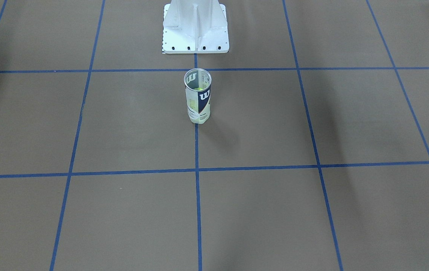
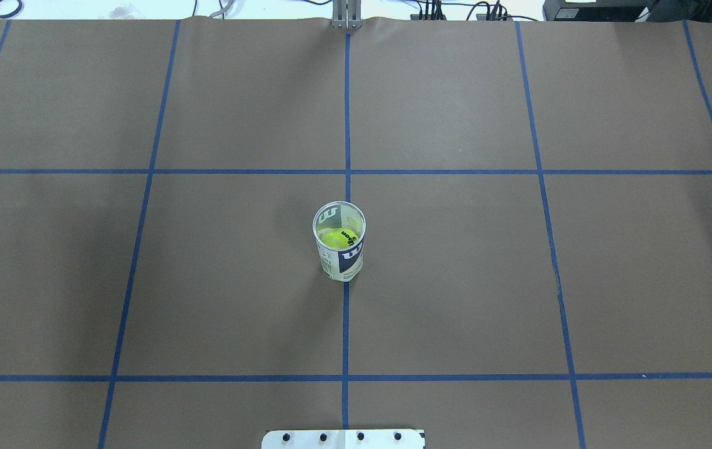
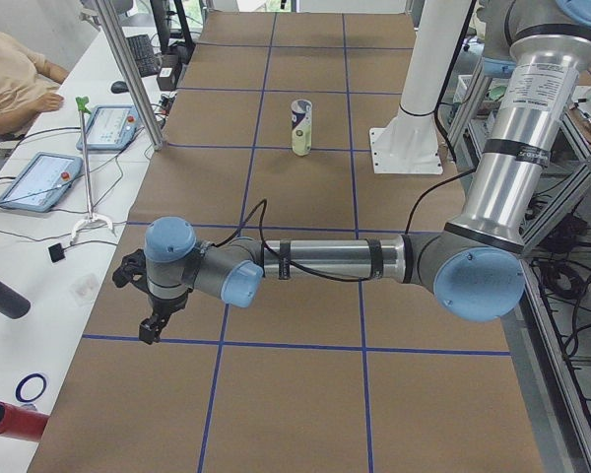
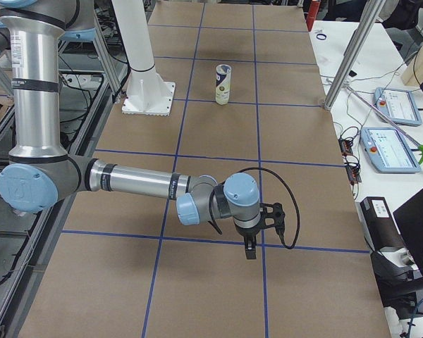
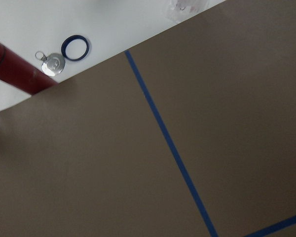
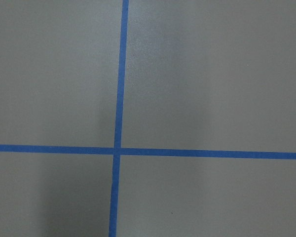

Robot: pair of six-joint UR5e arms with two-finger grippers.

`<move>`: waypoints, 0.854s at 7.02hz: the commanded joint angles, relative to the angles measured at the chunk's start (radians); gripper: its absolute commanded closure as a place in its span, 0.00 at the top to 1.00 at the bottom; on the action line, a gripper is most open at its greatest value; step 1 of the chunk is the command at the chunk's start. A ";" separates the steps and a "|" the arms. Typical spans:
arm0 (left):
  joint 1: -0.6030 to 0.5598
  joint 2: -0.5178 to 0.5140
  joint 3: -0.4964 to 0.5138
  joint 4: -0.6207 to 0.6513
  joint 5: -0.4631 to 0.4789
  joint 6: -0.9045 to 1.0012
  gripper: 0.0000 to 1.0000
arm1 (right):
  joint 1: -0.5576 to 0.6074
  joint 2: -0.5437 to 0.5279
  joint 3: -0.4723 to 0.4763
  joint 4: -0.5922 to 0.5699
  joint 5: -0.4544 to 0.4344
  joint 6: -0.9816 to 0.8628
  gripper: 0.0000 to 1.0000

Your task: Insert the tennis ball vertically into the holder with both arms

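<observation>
The holder [image 2: 340, 249] stands upright on the centre tape line of the brown table, open end up. It also shows in the front view [image 1: 198, 99], the left side view [image 3: 300, 127] and the right side view [image 4: 223, 84]. A yellow-green tennis ball [image 2: 338, 237] lies inside it. My left gripper [image 3: 150, 326] hangs over the table's left end, far from the holder. My right gripper [image 4: 250, 248] hangs over the right end, also far away. Both show only in the side views, and both are open.
The white pedestal base [image 1: 195, 34] stands just behind the holder on the robot's side. Operator tablets [image 3: 39, 179] and a red bottle [image 3: 10, 421] lie on the white bench across the table from the pedestal. The right side view shows the same tablets.
</observation>
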 commanded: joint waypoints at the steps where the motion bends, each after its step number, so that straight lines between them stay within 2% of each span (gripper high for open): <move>1: -0.009 0.185 -0.177 0.142 0.022 -0.011 0.99 | -0.001 0.001 -0.001 -0.001 0.002 0.002 1.00; 3: -0.007 0.380 -0.437 0.178 0.014 -0.244 0.99 | -0.001 0.001 -0.001 0.001 0.005 0.002 1.00; 4: -0.006 0.413 -0.477 0.181 0.004 -0.246 0.99 | -0.001 0.003 0.001 0.001 0.006 0.004 1.00; 6: 0.014 0.398 -0.464 0.184 -0.129 -0.246 0.99 | -0.001 0.017 0.012 -0.011 0.023 0.004 1.00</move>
